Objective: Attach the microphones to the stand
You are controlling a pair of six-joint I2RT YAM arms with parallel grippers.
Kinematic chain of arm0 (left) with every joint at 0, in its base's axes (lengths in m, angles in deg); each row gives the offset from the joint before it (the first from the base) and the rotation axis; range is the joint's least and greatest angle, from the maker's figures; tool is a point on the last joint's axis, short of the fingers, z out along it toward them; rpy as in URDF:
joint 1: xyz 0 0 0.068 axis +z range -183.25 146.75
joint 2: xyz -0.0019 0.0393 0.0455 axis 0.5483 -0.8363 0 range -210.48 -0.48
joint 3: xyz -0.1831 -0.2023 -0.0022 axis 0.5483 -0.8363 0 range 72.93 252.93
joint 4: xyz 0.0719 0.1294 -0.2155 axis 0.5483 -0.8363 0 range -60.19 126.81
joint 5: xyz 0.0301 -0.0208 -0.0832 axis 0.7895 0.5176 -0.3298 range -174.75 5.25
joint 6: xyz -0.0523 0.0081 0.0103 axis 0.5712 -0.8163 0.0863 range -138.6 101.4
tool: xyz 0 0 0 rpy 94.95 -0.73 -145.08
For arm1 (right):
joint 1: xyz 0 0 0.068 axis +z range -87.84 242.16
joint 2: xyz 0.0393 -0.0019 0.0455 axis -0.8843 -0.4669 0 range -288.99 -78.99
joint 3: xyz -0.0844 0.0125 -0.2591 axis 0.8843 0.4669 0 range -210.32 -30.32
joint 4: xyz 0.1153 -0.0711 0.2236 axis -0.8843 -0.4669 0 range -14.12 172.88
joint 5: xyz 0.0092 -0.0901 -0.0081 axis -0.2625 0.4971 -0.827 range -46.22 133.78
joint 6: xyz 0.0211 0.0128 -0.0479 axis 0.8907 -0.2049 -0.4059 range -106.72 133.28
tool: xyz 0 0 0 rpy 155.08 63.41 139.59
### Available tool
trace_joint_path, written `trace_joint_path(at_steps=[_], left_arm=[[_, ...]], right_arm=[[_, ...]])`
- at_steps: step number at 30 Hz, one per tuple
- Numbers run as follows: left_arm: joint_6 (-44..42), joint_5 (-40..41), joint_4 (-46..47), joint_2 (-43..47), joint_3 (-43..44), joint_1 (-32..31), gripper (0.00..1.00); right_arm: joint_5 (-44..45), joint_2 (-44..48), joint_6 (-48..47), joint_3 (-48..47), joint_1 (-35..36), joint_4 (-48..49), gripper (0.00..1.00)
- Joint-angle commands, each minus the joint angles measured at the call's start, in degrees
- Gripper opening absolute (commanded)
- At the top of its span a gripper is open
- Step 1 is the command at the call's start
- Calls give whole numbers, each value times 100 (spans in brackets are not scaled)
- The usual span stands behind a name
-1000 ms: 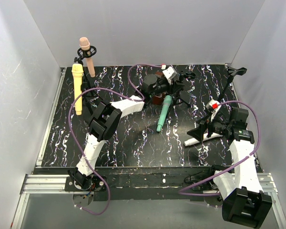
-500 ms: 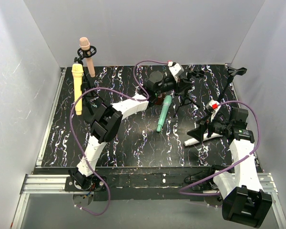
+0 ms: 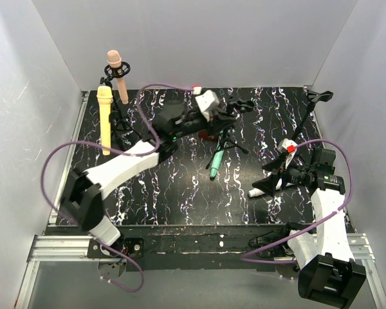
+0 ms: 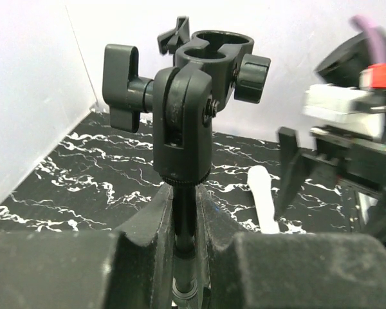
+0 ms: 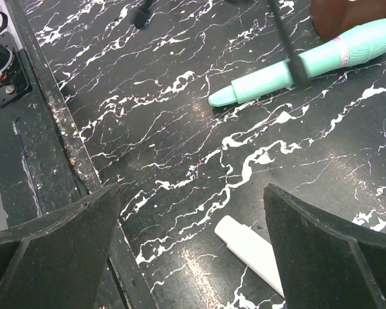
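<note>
**Left claw** [image 3: 224,119] [image 4: 183,222]: fingers together, clamped on the thin black pole of a small tripod stand [image 3: 226,134] [image 4: 183,109]. The stand's clamp head, with its side knobs, rises directly above the fingers.

**Right claw** [image 3: 268,180] [image 5: 190,257]: fingers wide apart and gripping nothing, hanging over the black marbled worktop [image 3: 148,187] [image 5: 180,129].

**White microphone** [image 3: 256,192] [image 5: 251,248] [image 4: 262,199]: lies flat on the worktop beneath the right claw, one end showing between its spread fingers.

**Teal-green microphone** [image 3: 217,156] [image 5: 296,67]: lies flat beyond the right claw's fingertips and just beside the left claw, with a leg of the stand crossing over it.

**Pale yellow microphone** [image 3: 105,119] and **peach-pink microphone** [image 3: 116,71]: both are upright in stands of their own, well apart from the left claw on its left side. The peach-pink one is the farther from it.
</note>
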Motion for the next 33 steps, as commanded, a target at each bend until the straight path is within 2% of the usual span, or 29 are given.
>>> trace_joint_path(at_steps=[1,5,8,13,33], left_arm=[[-418,272,-478,1567,-868,70,0],[-445,686,-961,2631,-1800,324,0],[-217,652,-901,3230,-2521,711,0],[-5,651,-822,3907,-3163,1046,0],[197,774,268,3908,-4482,1099,0]], right_arm=[[-220,33,-206,-209,-47,-130,98],[-229,-3,-206,-208,-56,-130,98],[-237,-11,-206,-191,-82,-139,98],[-255,-3,-179,-165,-117,-104,98],[-299,-214,-153,-129,-205,-86,98]])
